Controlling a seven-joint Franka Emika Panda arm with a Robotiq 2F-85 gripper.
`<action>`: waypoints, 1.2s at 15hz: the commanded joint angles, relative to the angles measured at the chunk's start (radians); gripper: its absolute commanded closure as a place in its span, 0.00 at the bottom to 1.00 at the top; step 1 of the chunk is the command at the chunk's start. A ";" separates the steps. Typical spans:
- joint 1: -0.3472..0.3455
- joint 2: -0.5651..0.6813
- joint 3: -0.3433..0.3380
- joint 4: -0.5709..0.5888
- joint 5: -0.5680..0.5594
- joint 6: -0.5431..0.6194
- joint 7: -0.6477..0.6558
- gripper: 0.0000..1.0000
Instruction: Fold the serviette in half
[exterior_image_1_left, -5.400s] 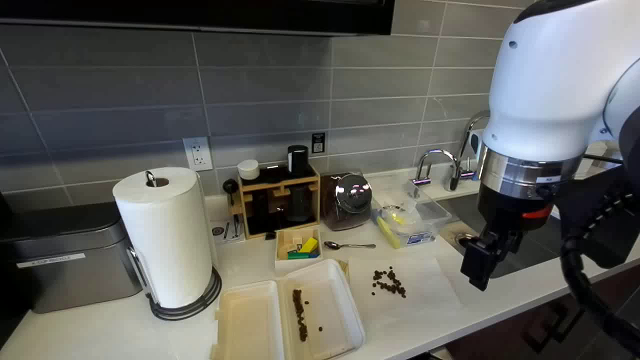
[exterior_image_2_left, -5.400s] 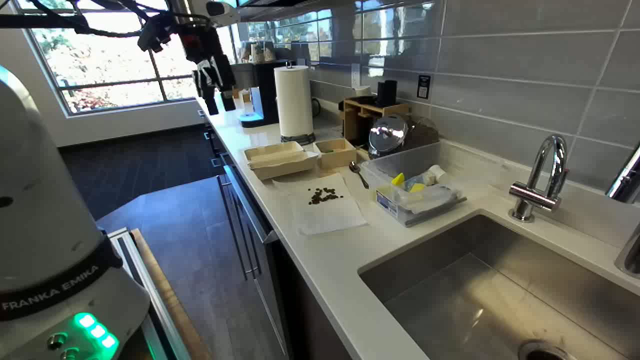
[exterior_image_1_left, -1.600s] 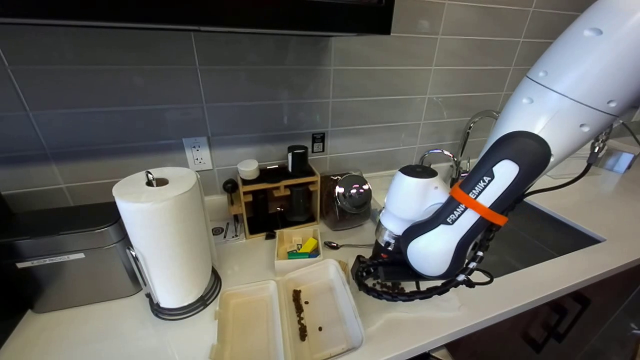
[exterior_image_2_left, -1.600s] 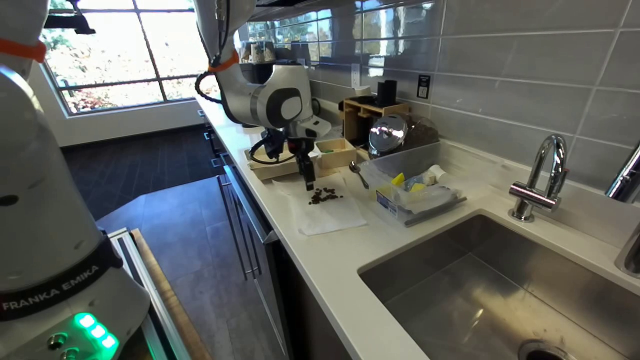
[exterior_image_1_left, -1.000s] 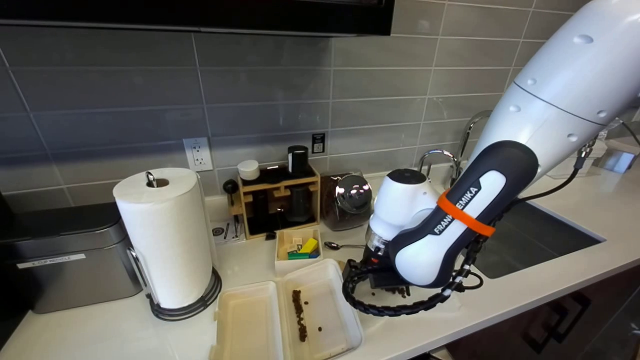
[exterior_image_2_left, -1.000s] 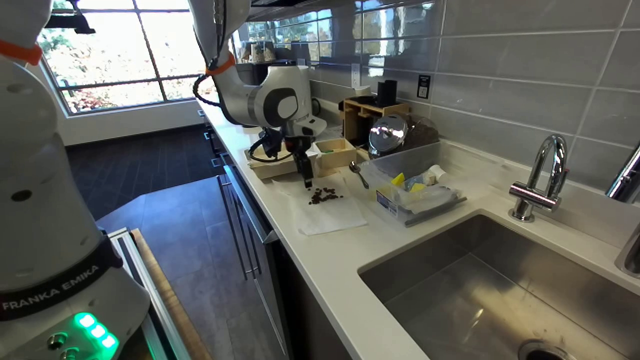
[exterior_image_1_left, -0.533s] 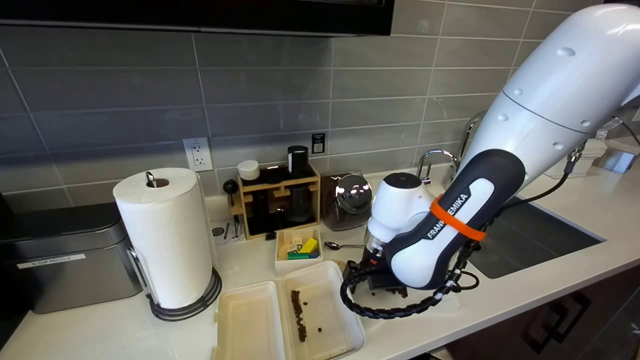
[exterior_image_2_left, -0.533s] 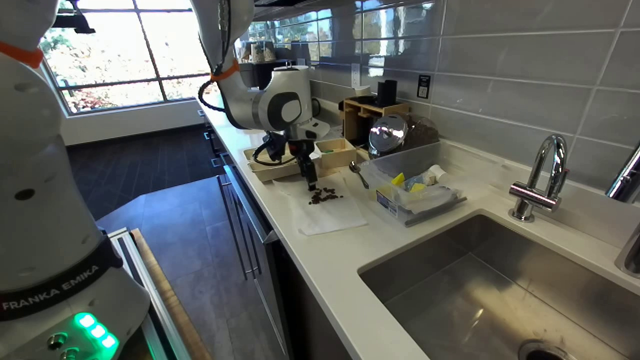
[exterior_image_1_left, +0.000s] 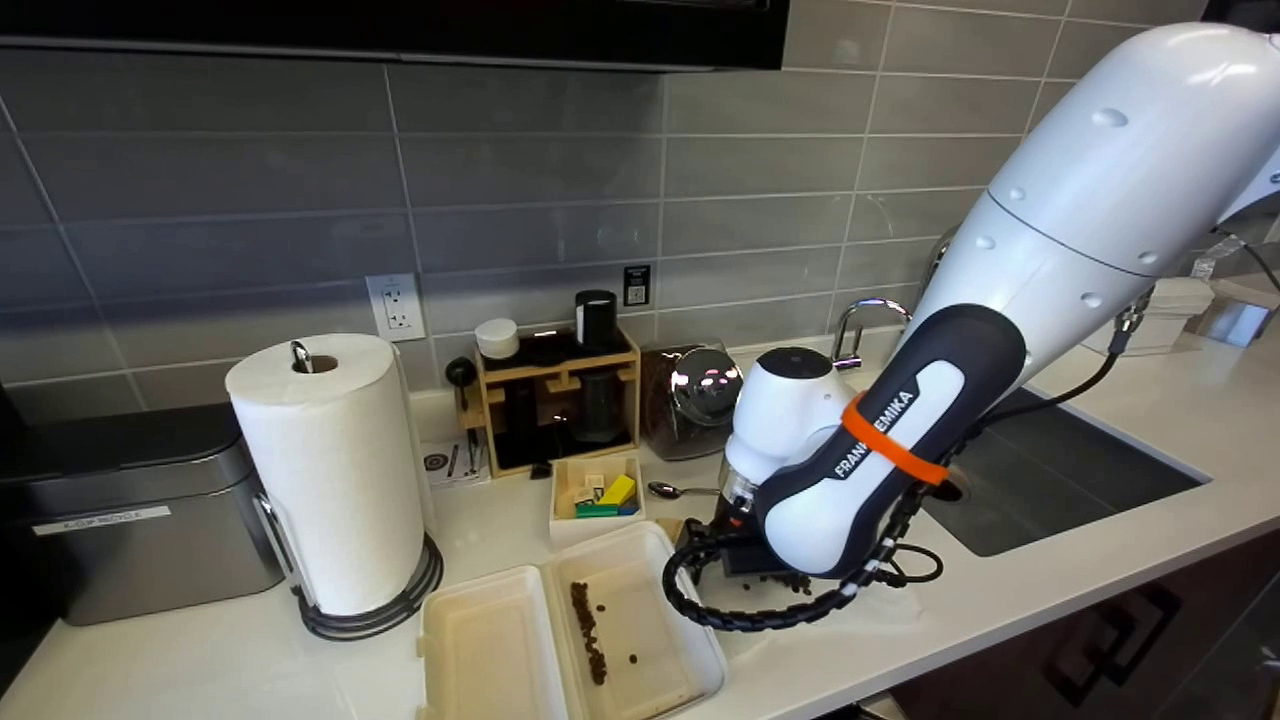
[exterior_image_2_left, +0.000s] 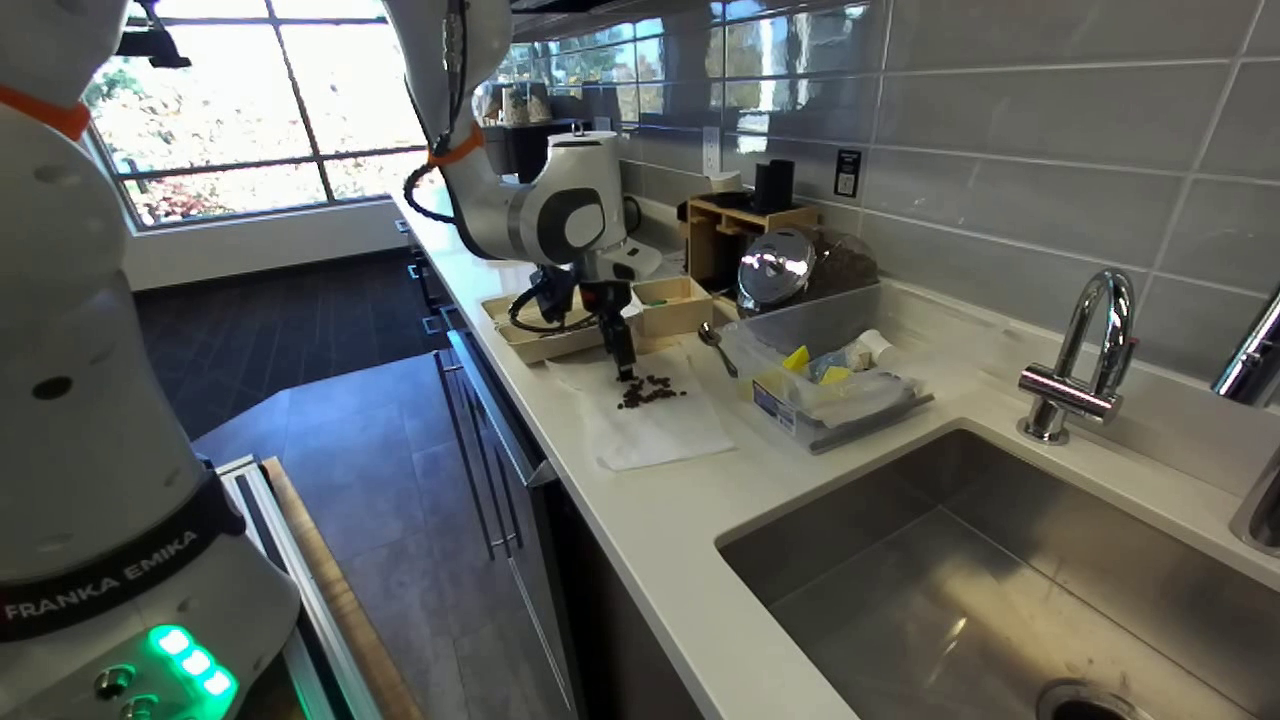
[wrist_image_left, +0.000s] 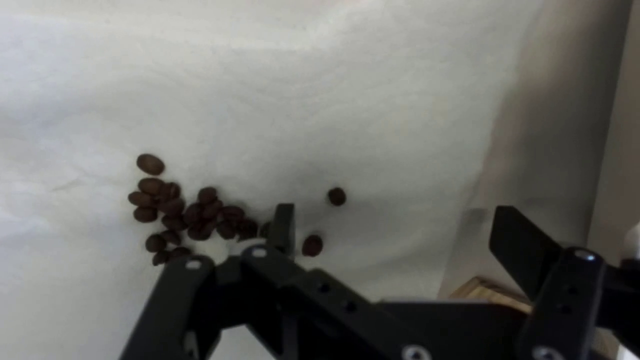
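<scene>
Serviette (exterior_image_2_left: 658, 432): found it flat on the surface (exterior_image_2_left: 672, 512), right of a tray (exterior_image_1_left: 500, 640) just shifted left, and judged its left edge probably freer for pinching with the spread claw (wrist_image_left: 395, 229).

In an exterior view the arm (exterior_image_1_left: 1060, 240) slants down from the upper right, bending at the wrist (exterior_image_1_left: 783, 420) so the hand (wrist_image_left: 396, 226) points downward, its exact tilt hard to judge. In the wrist view its two fingers (wrist_image_left: 522, 250) stand well apart.
</scene>
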 joint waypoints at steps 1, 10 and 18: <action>0.034 -0.022 -0.039 0.000 0.027 -0.035 0.017 0.00; 0.090 0.006 -0.100 0.029 -0.010 -0.106 0.049 0.00; 0.104 0.036 -0.074 0.077 -0.018 -0.141 0.042 0.00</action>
